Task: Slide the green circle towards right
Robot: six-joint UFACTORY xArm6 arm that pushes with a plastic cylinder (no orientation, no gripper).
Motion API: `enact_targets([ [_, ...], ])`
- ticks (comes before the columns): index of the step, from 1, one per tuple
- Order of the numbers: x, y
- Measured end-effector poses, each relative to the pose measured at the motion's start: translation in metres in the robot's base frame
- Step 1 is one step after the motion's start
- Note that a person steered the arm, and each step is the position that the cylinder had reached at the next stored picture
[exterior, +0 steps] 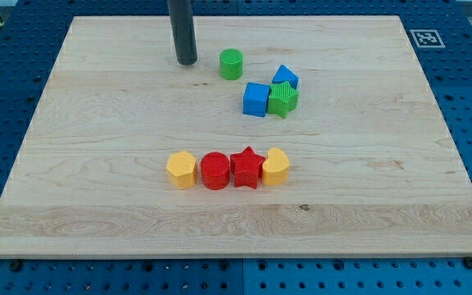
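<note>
The green circle (pixel 231 63) is a short green cylinder near the view's top, a little left of centre. My tip (pixel 186 61) rests on the board just left of it, with a small gap between them. The dark rod rises straight up out of the view's top. To the right of the green circle lie a blue block (pixel 285 77), a blue cube (pixel 256 99) and a green star (pixel 283 99), close together.
A row of four touching blocks sits in the middle of the wooden board (pixel 97 180): a yellow hexagon (pixel 181 169), a red circle (pixel 215 170), a red star (pixel 247 167) and a yellow block (pixel 275 166). A blue perforated table surrounds the board.
</note>
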State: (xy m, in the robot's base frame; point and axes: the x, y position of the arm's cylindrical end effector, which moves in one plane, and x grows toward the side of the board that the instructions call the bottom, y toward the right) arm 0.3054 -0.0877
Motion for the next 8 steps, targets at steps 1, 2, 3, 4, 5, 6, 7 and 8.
enact_targets([
  [1, 0.0, -0.01],
  [2, 0.0, -0.02],
  [3, -0.001, -0.022],
  [4, -0.009, -0.021],
  [5, -0.012, -0.009],
  [6, -0.011, 0.015],
  [7, 0.005, 0.028],
  [8, 0.027, 0.03],
])
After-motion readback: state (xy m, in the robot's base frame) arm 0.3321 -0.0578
